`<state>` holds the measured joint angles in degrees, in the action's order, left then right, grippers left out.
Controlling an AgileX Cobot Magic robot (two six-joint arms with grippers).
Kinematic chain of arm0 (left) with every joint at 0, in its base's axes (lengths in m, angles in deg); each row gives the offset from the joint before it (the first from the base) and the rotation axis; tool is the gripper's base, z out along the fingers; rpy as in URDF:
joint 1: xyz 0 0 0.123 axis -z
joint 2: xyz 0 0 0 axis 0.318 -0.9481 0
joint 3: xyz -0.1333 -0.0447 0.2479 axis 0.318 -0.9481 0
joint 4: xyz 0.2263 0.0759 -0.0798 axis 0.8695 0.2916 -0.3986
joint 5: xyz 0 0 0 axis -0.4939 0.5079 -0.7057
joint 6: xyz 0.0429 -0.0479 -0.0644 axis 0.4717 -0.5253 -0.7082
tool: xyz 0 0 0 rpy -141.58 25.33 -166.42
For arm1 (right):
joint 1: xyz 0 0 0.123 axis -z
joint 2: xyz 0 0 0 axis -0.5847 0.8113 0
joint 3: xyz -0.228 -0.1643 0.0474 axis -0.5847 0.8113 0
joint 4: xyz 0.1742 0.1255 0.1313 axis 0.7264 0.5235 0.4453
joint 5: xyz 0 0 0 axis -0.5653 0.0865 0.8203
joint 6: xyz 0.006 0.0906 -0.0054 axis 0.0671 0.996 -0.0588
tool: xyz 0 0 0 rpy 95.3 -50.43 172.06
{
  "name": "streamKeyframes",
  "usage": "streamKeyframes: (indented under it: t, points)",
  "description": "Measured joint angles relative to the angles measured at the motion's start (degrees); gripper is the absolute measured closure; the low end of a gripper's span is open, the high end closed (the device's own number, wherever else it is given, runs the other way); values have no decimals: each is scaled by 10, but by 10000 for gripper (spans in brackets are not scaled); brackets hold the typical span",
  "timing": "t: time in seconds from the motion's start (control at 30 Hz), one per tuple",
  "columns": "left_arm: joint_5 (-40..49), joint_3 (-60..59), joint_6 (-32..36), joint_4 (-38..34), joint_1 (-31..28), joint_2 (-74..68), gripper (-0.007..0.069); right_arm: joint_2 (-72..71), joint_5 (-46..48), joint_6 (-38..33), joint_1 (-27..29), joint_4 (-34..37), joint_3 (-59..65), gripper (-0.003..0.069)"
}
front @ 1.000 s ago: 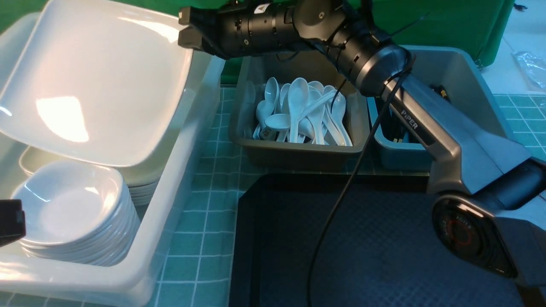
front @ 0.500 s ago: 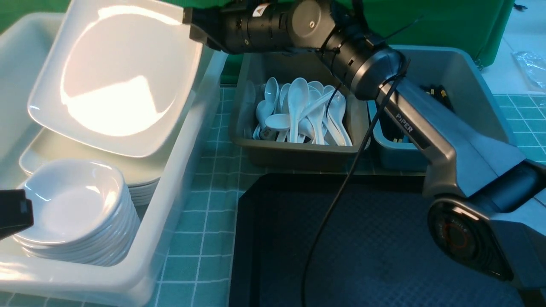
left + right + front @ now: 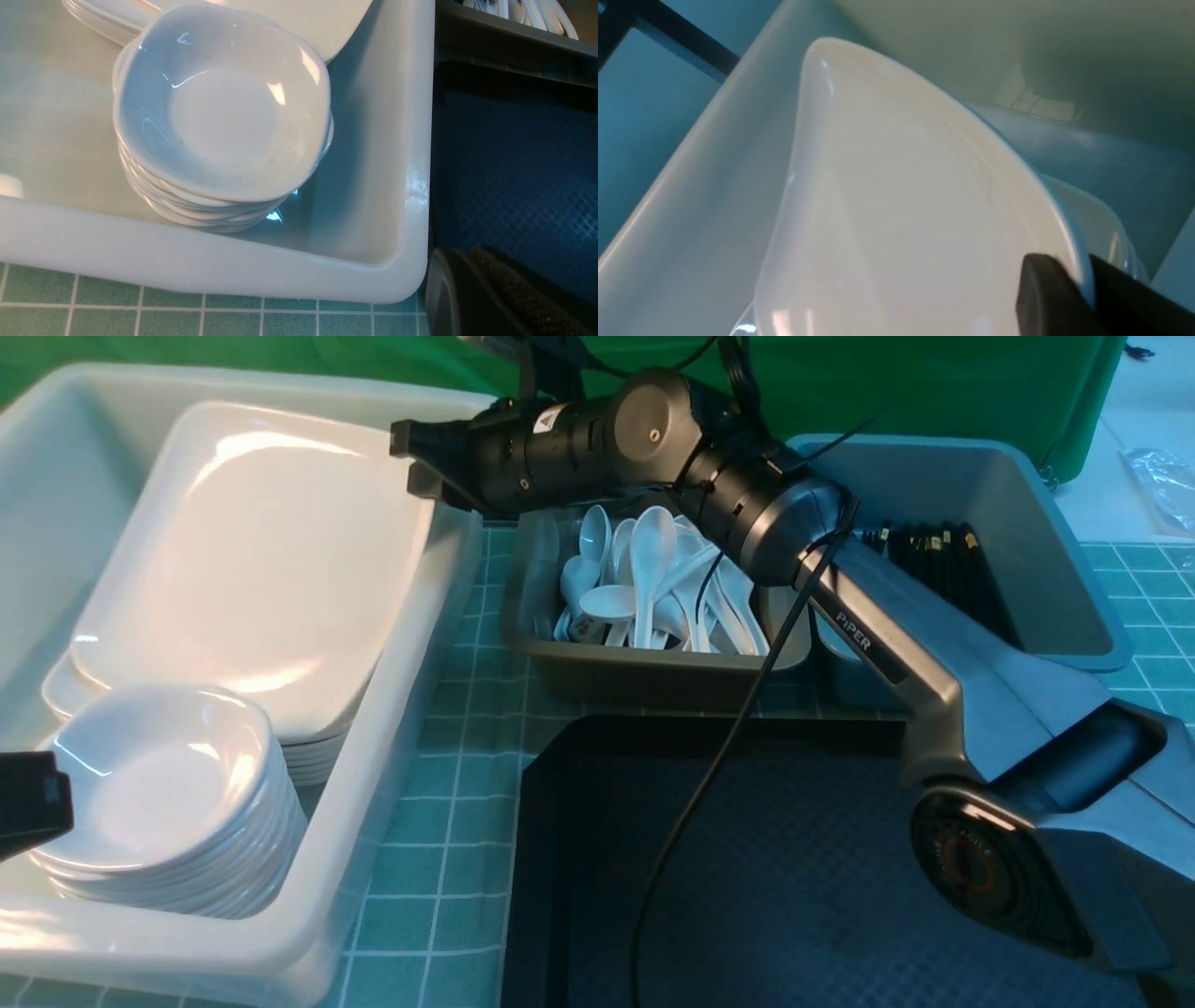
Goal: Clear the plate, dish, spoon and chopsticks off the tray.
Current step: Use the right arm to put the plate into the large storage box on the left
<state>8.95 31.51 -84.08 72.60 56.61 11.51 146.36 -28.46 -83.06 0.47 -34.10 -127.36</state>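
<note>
My right gripper (image 3: 411,457) is shut on the right rim of the large white plate (image 3: 252,551). The plate is still tilted, its far edge held up above a stack of like plates inside the white tub (image 3: 392,691). In the right wrist view the fingers pinch the plate (image 3: 901,210) at its rim, gripper (image 3: 1085,284). The black tray (image 3: 794,896) shows nothing on it. White spoons (image 3: 653,579) lie in the brown-grey tub, black chopsticks (image 3: 934,555) in the blue-grey tub. My left gripper (image 3: 28,803) hangs by the stack of small dishes (image 3: 159,784); it looks shut and empty (image 3: 486,261).
The white tub fills the left side, with its near corner (image 3: 411,261) a little way from the tray's left edge (image 3: 514,163). The brown-grey tub (image 3: 653,677) and blue-grey tub (image 3: 1064,569) stand behind the tray. My right arm spans over both tubs.
The right gripper has lowered the plate from a steep tilt above the tub down toward the plate stack. The left gripper has barely moved.
</note>
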Motion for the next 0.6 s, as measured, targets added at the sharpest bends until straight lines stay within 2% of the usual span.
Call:
streamKeyframes:
  t: [0.03,0.07,0.1,0.17,0.27,0.37,0.6]
  points:
    - [0,0,0,0,0,0,615,0,3,0,1,-1,0,484]
    - [0,0,0,0,0,0,615,0,4,0,1,-1,0,475]
    - [1,0,0,0,0,0,615,0,8,0,2,-2,0,391]
    - [1,0,2,0,0,0,615,-1,18,0,5,2,-4,309]
    - [2,0,3,0,0,0,615,-13,73,2,14,4,-11,246]
    - [5,0,3,-6,0,0,615,-34,157,2,34,-9,-28,230]
    - [5,0,4,-15,0,0,615,-119,287,18,90,-113,-97,235]
